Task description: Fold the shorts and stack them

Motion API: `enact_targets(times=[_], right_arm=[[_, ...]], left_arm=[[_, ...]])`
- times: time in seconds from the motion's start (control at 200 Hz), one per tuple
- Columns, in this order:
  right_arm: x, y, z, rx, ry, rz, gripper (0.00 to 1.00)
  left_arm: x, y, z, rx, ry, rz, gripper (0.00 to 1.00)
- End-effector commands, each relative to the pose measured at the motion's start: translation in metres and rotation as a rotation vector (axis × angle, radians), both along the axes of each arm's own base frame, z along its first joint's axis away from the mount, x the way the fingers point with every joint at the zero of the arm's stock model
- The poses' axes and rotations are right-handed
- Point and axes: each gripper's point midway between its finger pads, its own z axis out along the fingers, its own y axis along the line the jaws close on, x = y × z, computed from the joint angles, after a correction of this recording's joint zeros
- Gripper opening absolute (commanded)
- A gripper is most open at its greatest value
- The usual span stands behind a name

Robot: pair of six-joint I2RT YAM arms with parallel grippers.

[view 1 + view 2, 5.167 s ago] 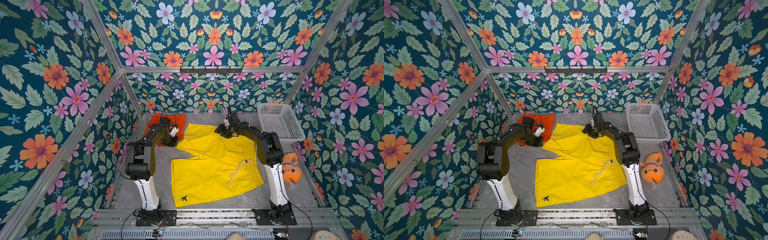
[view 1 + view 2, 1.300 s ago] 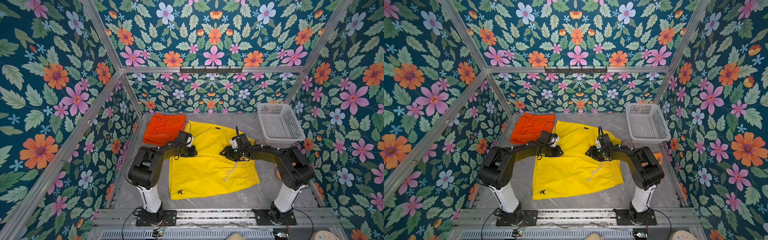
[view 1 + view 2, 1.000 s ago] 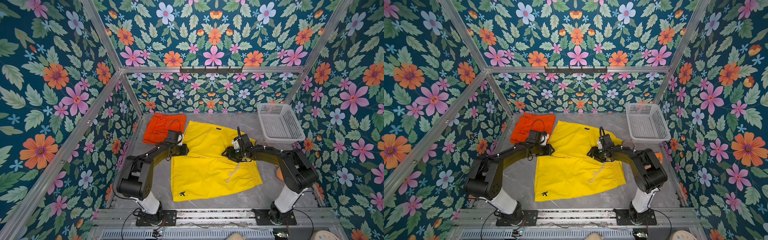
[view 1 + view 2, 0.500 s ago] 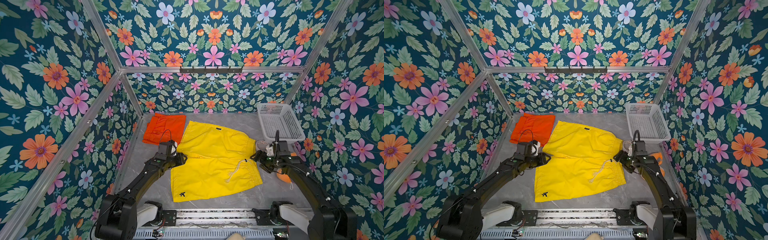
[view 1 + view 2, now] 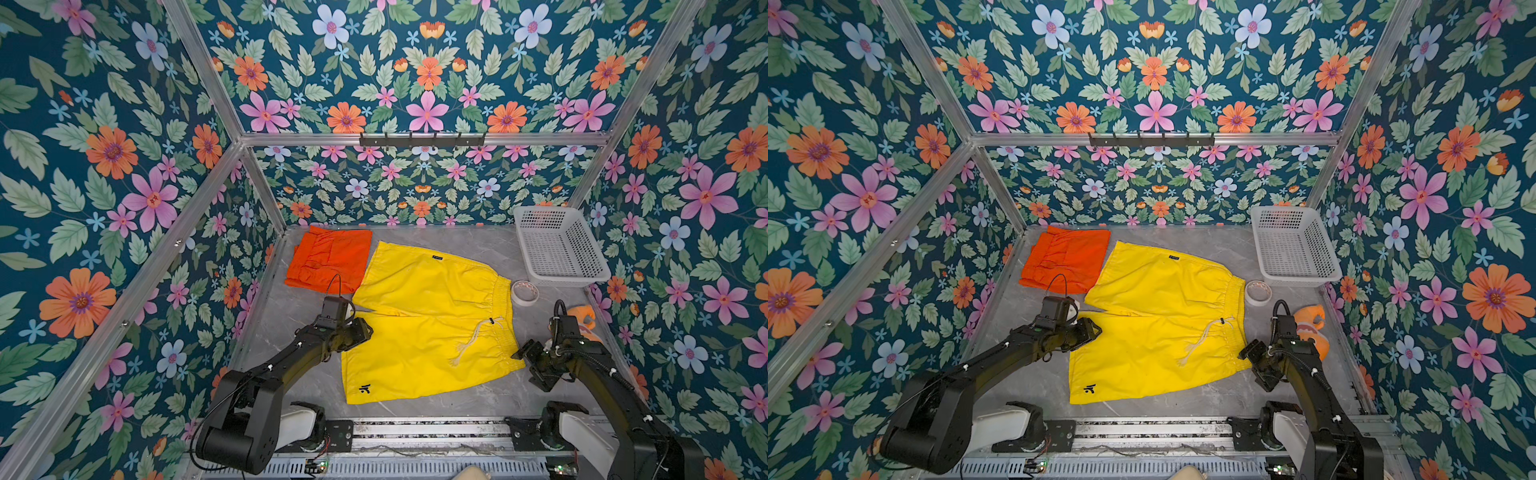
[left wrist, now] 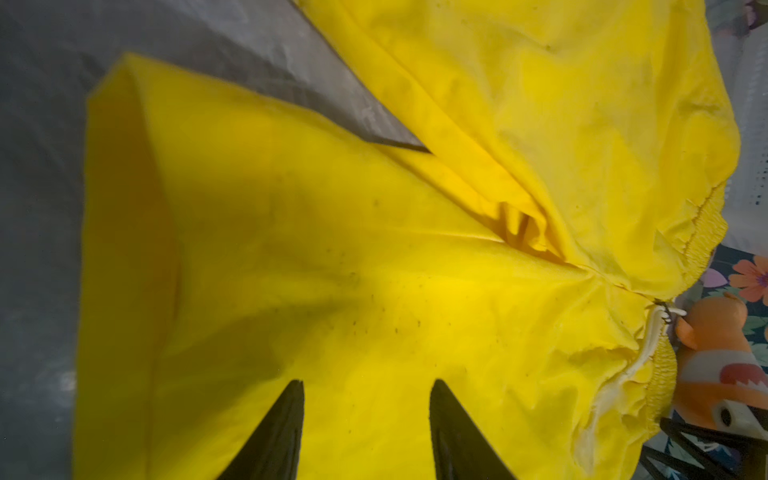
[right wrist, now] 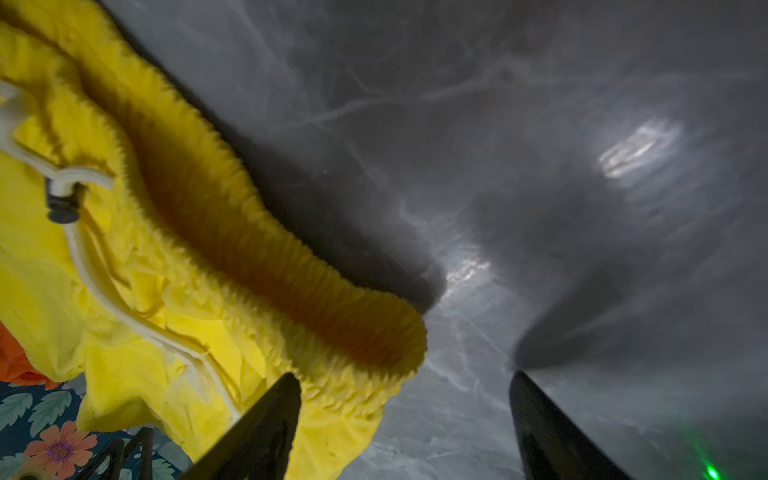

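Observation:
The yellow shorts (image 5: 424,328) lie spread flat mid-table, waistband to the right, whitish drawstring on top. The orange shorts (image 5: 332,257) lie folded at the back left, touching the yellow pair's far leg. My left gripper (image 5: 365,328) hovers at the left hem of the near yellow leg. In the left wrist view it (image 6: 366,384) is open over yellow fabric (image 6: 374,249), holding nothing. My right gripper (image 5: 521,357) sits at the waistband's near right corner. In the right wrist view it (image 7: 405,376) is open, one finger beside the ruffled waistband (image 7: 249,249), the other over bare table.
A white basket (image 5: 557,245) stands at the back right, a tape roll (image 5: 524,292) just in front of it. An orange plush fish (image 5: 582,316) lies by the right wall behind my right arm. A metal rail (image 5: 415,432) runs along the front edge.
Both arms have pulled back from the far leg of the yellow shorts toward the front. The left went to the near leg's hem, the right to the waistband corner. Both jaws opened wider.

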Motion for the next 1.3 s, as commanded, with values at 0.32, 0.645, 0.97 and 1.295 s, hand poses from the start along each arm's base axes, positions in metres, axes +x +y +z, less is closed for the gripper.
enact_targets(times=[0.32,0.645,0.97,1.295], right_arm=[[0.026,0.017,-0.004,0.119,-0.104,-0.004,0.66],[0.025,0.018,0.005,0.105,-0.136,0.004,0.16],[0.024,0.028,0.008,0.074,-0.137,0.041,0.10],[0.027,0.028,0.019,0.039,-0.152,0.066,0.11]], left_arm=[[0.029,0.004,-0.016,0.055,-0.008,0.015,0.52],[0.042,0.001,0.029,0.026,-0.076,0.026,0.52],[-0.037,0.032,0.055,-0.033,0.023,0.252,0.54],[-0.121,0.061,0.029,0.042,0.309,0.399,0.51]])
